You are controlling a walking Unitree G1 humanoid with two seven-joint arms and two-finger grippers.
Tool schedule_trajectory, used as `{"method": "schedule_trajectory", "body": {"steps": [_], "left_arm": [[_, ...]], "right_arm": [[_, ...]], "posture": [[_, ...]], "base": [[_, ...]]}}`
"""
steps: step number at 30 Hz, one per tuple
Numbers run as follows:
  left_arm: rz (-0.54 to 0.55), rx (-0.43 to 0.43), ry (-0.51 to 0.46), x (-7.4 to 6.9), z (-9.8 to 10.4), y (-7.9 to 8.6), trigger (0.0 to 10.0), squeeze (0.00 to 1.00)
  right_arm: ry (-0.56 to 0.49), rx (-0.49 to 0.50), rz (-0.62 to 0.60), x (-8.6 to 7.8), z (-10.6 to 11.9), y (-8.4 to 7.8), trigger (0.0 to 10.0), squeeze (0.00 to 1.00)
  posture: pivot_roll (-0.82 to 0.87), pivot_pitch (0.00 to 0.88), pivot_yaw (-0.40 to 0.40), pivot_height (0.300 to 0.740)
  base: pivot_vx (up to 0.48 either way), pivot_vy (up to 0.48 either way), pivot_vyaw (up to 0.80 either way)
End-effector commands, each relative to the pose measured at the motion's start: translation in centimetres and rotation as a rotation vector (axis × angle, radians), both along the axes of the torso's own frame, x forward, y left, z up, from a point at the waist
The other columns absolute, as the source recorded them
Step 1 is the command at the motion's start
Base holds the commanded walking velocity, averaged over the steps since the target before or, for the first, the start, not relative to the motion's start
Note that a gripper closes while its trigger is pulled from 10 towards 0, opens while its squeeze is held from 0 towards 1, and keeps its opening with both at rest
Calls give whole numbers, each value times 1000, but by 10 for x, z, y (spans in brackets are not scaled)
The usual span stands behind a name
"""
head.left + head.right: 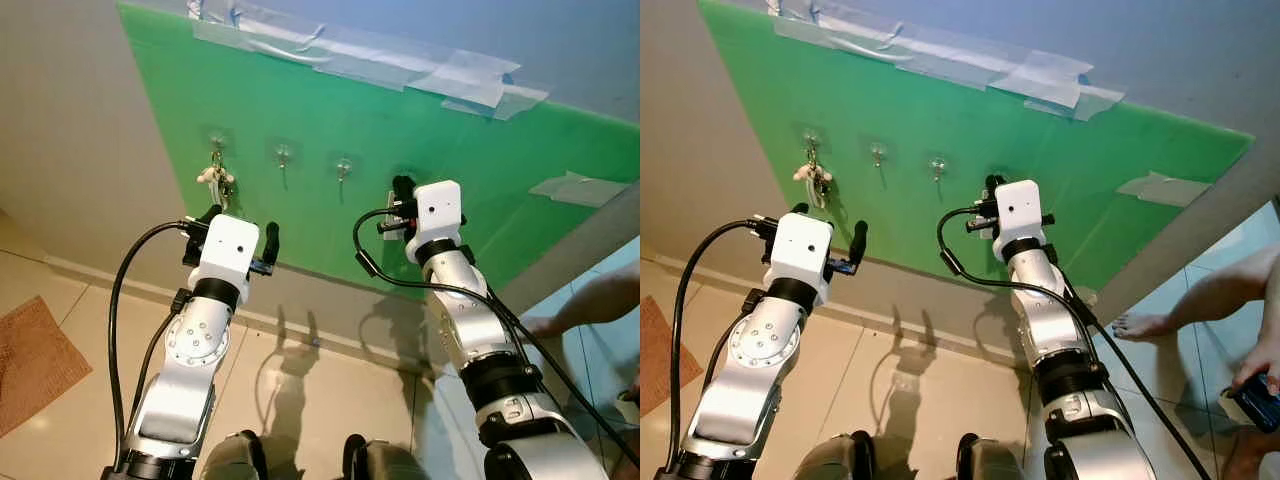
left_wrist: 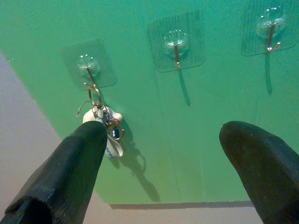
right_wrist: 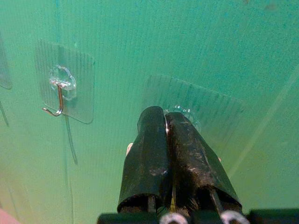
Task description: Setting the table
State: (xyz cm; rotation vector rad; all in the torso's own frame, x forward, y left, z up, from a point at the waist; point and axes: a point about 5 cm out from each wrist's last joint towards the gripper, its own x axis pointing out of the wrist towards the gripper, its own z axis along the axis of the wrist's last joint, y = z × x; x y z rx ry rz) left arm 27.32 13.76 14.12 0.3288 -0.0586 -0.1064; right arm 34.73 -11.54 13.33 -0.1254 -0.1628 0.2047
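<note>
Your right gripper (image 3: 167,122) is up against the green board (image 1: 480,180), jaws pressed together with a thin metal wire showing between the tips, right at the fourth adhesive hook (image 3: 187,114); whether they actually pinch something hanging there you cannot tell, since the fingers hide it. The other candidate, a bunch of keys (image 2: 105,123), hangs from the first hook (image 2: 88,65) at the far left of the row, its long axis dropping straight down the board. Your left gripper (image 2: 166,154) hovers just off the board with jaws spread wide; the keys sit beside one fingertip, not between the two, so that arm is nearer them. A person's bare leg shows at right.
</note>
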Motion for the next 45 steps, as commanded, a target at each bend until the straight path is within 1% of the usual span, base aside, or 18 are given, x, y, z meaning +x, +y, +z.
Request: {"method": "schedule_trajectory", "body": {"steps": [1, 4, 6, 8, 9, 15, 22, 23, 28, 31, 36, 37, 38, 39, 40, 41, 43, 45], "left_arm": [[5, 8, -5, -3, 2, 0, 10000, 0], [4, 9, -5, -3, 2, 0, 10000, 0], [5, 9, -6, -3, 2, 0, 10000, 0], [5, 9, -7, -3, 2, 0, 10000, 0], [2, 9, -8, -2, 3, -1, 10000, 0], [-2, 10, -10, -2, 3, -1, 10000, 0], [-1, 10, -13, -2, 3, -1, 10000, 0], [0, 11, -15, -2, 3, -2, 10000, 0], [3, 11, -18, -2, 4, -1, 10000, 0], [4, 9, -18, -2, 3, -1, 10000, 0], [2, 8, -19, -2, 3, -1, 10000, 0], [2, 8, -19, -2, 3, -1, 10000, 0], [1, 8, -19, -2, 4, -1, 10000, 0], [0, 8, -20, -2, 4, -1, 10000, 0], [0, 8, -20, -2, 4, -1, 10000, 0], [-2, 8, -21, -2, 3, -2, 10000, 0], [-4, 9, -21, -2, 3, -2, 10000, 0], [-6, 9, -22, -1, 3, -2, 10000, 0]], "right_arm": [[39, 18, -24, 2, -5, -6, 10000, 0], [47, 27, -26, 2, -6, -7, 10000, 0], [81, 59, -25, 2, -11, -9, 10000, 0], [86, 68, -25, 1, -12, -9, 10000, 0], [103, 112, -23, 2, -13, -9, 10000, 0], [120, 211, -37, 2, -13, -12, 10000, 0], [102, 227, -40, 2, -10, -13, 10000, 0], [80, 234, -45, 1, -8, -14, 10000, 0], [38, 229, -31, -1, -3, -14, 10000, 0], [35, 204, -32, -3, -3, -14, 10000, 0], [-11, 89, -57, -6, -3, -18, 10000, 0], [-11, 89, -57, -6, -3, -18, 10000, 0], [-24, 60, -60, -7, -2, -18, 10000, 0], [-55, 0, -56, -10, -2, -17, 10000, 0], [-55, 0, -56, -10, -2, -17, 10000, 0], [-88, -67, -34, -14, -3, -13, 10000, 0], [-111, -117, -17, -17, -4, -9, 10000, 0], [-123, -146, -4, -19, -5, -7, 10000, 0]], "posture": [[34, 170, -69, 740], [34, 170, -69, 740], [37, 171, -69, 740], [37, 171, -69, 740], [33, 170, -67, 740], [33, 170, -67, 740], [32, 170, -67, 740], [34, 171, -68, 740], [34, 170, -70, 740], [34, 169, -72, 740], [34, 169, -72, 740], [34, 169, -72, 740], [34, 169, -72, 740], [34, 169, -72, 740], [34, 169, -72, 740], [25, 159, -70, 740], [25, 159, -70, 740], [25, 159, -70, 740]], "base": [[0, 0, 0], [0, 0, 0], [0, 0, 0], [0, 0, 0], [0, 0, 0], [0, 0, 0], [0, 0, 0], [0, 0, 0], [0, 0, 0], [0, 0, 0], [0, 0, 0], [0, 0, 0], [0, 0, 0], [0, 0, 0], [0, 0, 0], [0, 0, 0], [0, 0, 0], [0, 0, 0]]}}
